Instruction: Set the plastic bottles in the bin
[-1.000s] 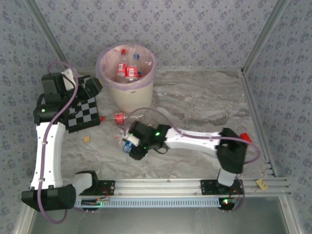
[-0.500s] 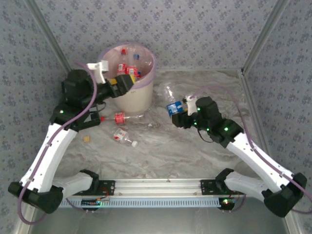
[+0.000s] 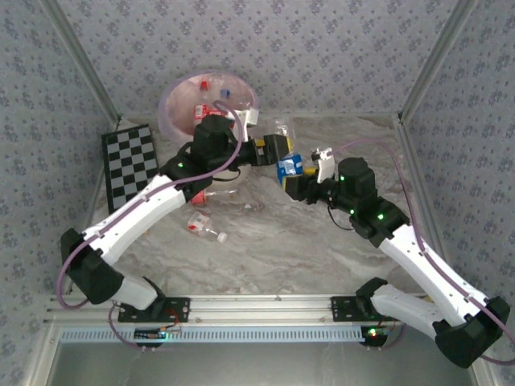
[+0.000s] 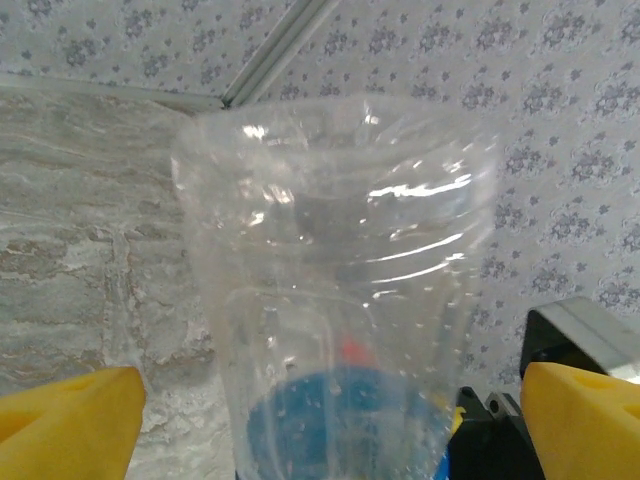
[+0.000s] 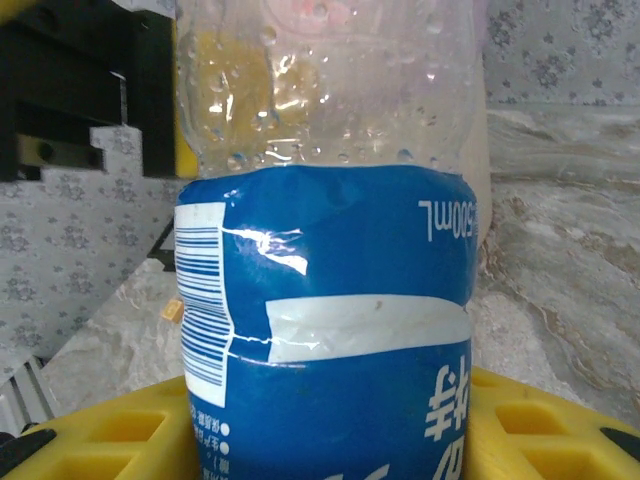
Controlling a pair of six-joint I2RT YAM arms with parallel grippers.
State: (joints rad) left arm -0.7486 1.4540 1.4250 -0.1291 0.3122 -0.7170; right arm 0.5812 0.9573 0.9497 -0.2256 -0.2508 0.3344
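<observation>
A clear plastic bottle with a blue label hangs above the table right of the bin, and my right gripper is shut on its labelled part. My left gripper is open, its yellow fingers standing either side of the bottle's clear end with a gap on each side. Several bottles with red or blue caps lie inside the pink-lined bin. Two red-labelled bottles lie on the table, one below my left arm and one partly hidden under it.
A black-and-white checkerboard lies at the left of the table. My left arm crosses in front of the bin's right side. Patterned walls with metal posts close in the back and sides. A metal rail runs along the near edge.
My left arm has swung right, away from the bin's rim, bringing its open fingers around the held bottle. My right gripper still holds the bottle to the right of the bin.
</observation>
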